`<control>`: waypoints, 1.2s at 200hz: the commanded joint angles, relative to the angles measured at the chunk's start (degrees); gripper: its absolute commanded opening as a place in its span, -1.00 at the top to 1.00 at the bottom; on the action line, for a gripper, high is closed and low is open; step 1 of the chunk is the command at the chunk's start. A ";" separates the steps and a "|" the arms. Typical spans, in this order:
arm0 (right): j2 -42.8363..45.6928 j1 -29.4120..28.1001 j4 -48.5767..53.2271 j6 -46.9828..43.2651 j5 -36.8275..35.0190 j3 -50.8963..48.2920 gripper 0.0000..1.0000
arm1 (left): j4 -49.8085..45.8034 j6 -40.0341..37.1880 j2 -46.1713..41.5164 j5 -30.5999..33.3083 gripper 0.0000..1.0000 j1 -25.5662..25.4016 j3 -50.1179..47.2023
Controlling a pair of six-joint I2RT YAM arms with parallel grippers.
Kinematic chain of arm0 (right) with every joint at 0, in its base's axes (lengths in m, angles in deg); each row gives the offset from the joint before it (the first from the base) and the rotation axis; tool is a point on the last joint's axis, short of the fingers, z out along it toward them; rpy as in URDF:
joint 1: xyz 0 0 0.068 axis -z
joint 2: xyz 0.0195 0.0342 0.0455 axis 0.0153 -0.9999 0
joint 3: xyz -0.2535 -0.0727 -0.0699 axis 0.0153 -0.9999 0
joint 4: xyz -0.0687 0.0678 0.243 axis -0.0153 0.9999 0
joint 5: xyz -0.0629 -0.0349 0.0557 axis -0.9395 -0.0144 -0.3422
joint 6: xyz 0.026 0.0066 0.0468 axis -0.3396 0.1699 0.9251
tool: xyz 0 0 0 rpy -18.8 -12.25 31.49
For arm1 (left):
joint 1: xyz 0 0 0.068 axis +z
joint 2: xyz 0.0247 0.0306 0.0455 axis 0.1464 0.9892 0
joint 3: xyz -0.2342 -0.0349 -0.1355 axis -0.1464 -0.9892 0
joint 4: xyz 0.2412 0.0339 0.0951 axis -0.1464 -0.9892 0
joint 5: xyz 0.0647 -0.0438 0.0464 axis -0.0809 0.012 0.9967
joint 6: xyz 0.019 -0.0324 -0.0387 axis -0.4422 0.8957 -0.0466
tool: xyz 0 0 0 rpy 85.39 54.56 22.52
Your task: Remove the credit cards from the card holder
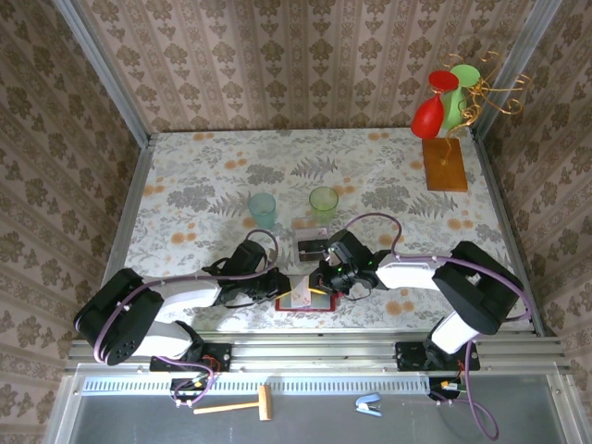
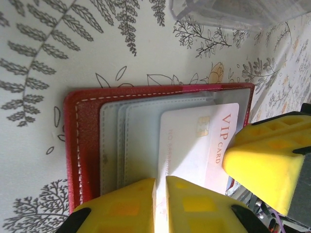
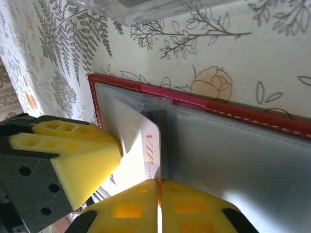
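Now card holder [image 2: 82,145] lengthwise left-right; right claw [image 3: 159,182] pinches credit card [image 3: 146,145], left claw [image 2: 160,179] part open.

The right gripper [image 3: 159,194], with two yellow foam-padded fingers, is pinched onto the near edge of a thin white plastic card [image 3: 138,141] with orange VIP lettering. The card sticks partway out of a grey translucent pocket [image 3: 233,155] in the flat dark-red stitched card holder [image 3: 252,116], which lies open on a floral-print tablecloth [image 3: 194,53]. The left gripper [image 3: 111,142], yellow pads on a black body, reaches in from the left, tips slightly apart and touching the card.
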 commanded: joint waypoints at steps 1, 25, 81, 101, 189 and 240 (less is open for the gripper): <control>2.03 0.68 3.24 -1.62 -1.47 -1.19 0.85 | -2.66 -0.75 -0.94 0.10 0.71 0.09 -0.57; 3.15 1.16 4.71 -2.54 -1.82 -1.68 0.86 | -2.77 -0.76 -1.01 0.15 0.70 0.09 -0.42; 6.75 1.63 8.96 -4.32 -3.09 -2.33 0.88 | -3.11 -0.64 -0.97 0.17 0.70 0.14 -0.13; 8.60 1.79 10.97 -5.29 -3.64 -2.22 0.90 | -2.87 -0.20 -1.22 0.54 0.70 0.00 -0.46; 16.46 2.99 23.59 -12.02 -6.46 2.44 1.00 | -5.97 -0.37 -2.93 1.34 0.68 -0.24 1.60; 17.57 4.44 32.09 -21.42 -7.71 8.09 1.00 | -6.72 0.24 -5.12 2.12 0.66 -0.29 1.88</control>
